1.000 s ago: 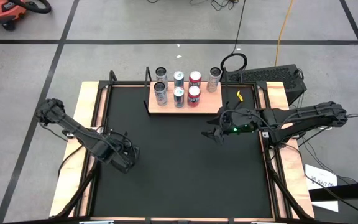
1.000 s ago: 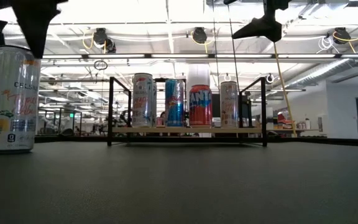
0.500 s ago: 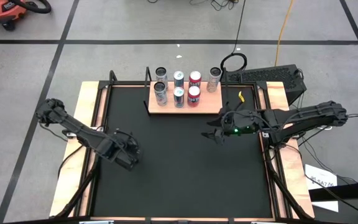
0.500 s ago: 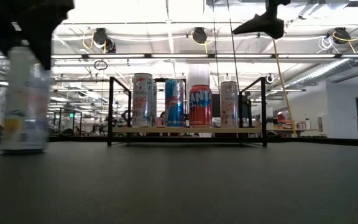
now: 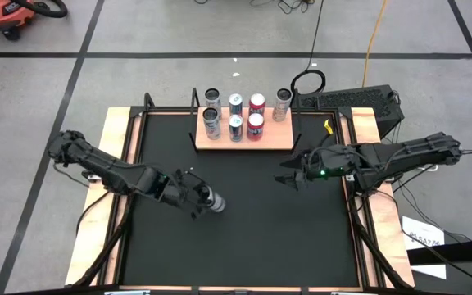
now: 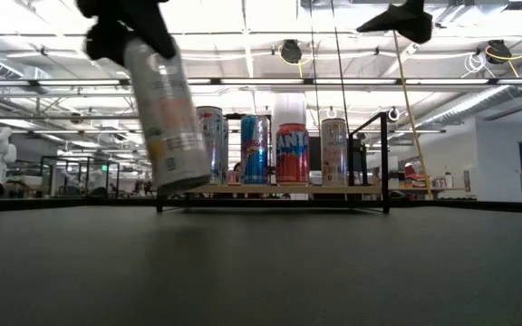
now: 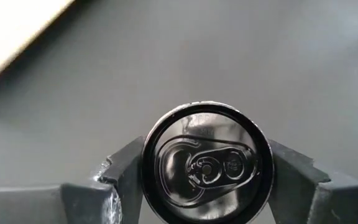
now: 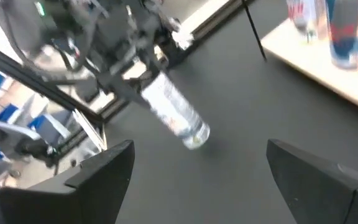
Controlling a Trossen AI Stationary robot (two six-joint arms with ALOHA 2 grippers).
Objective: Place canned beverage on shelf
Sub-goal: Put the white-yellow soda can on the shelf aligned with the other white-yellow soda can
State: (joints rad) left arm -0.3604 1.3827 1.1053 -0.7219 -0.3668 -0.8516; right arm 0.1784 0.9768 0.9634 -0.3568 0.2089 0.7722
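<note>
On the light wooden shelf (image 5: 244, 138) at the far edge of the black desk (image 5: 244, 238) stand seven cans: four along the back row and three in front of them, leaving the front right spot bare. Two cans have red tops (image 5: 256, 102); the others are silver or blue. The low view shows only four cans abreast (image 6: 275, 149) between the black frame posts, so the front row hides three of the back cans there.

Well apart from the shelf, over the left half of the desk, the left pincer (image 5: 193, 197) holds a white canned beverage (image 5: 213, 200) lifted clear of the surface and tilted. The low view shows this can (image 6: 166, 118) leaning, its bottom hanging above the desk. Only the left wrist view shows the can's lid (image 7: 206, 163) with its pull tab, and a dark finger (image 7: 126, 171) pressed against each side of it.

The right pincer (image 5: 292, 179) hovers over the right half of the desk, near the shelf's right end, gaping wide with nothing in it. Its wrist view looks between its spread fingers (image 8: 101, 171) at the tilted can (image 8: 176, 118) held by the other arm.
</note>
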